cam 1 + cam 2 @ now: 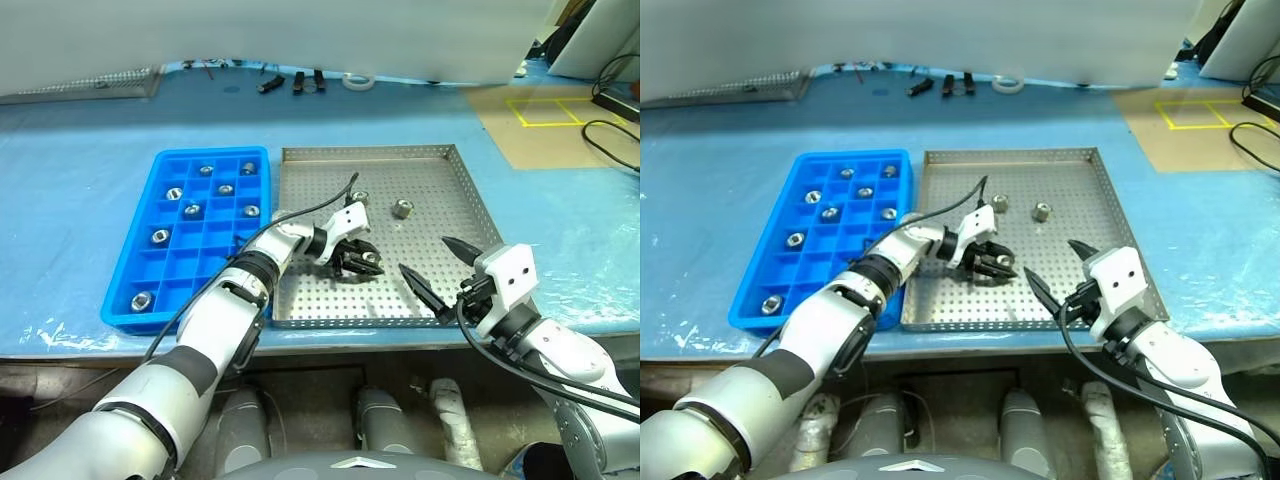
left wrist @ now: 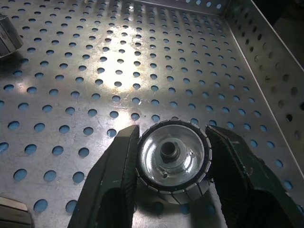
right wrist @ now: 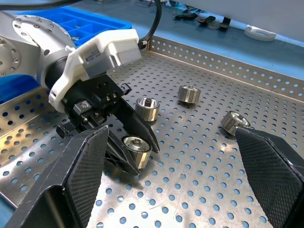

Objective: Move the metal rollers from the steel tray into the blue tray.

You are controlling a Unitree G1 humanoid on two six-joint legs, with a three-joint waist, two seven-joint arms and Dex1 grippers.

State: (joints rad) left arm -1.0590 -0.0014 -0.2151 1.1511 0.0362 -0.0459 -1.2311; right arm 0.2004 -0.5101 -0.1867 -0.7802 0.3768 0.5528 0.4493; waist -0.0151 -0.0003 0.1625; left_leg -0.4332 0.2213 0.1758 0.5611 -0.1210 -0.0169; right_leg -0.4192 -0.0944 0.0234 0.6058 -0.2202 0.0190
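The steel tray [image 1: 370, 152] lies in the middle of the blue table, with the blue tray [image 1: 150, 262] touching its left side. My left gripper [image 1: 368, 262] reaches into the steel tray from the left and is shut on one metal roller [image 2: 172, 159], which rests on the perforated floor with a finger against each side. Three more metal rollers [image 3: 147, 108] lie loose just beyond it. Several rollers [image 1: 192, 210] sit in compartments of the blue tray. My right gripper [image 1: 424, 254] hovers open over the steel tray's front right corner, holding nothing.
Black tools [image 1: 300, 82] and a white ring [image 1: 358, 82] lie along the table's back edge. Another perforated tray [image 1: 90, 85] sits at the back left. Cardboard with yellow tape [image 1: 560, 115] and black cables [image 1: 615, 130] are at the right.
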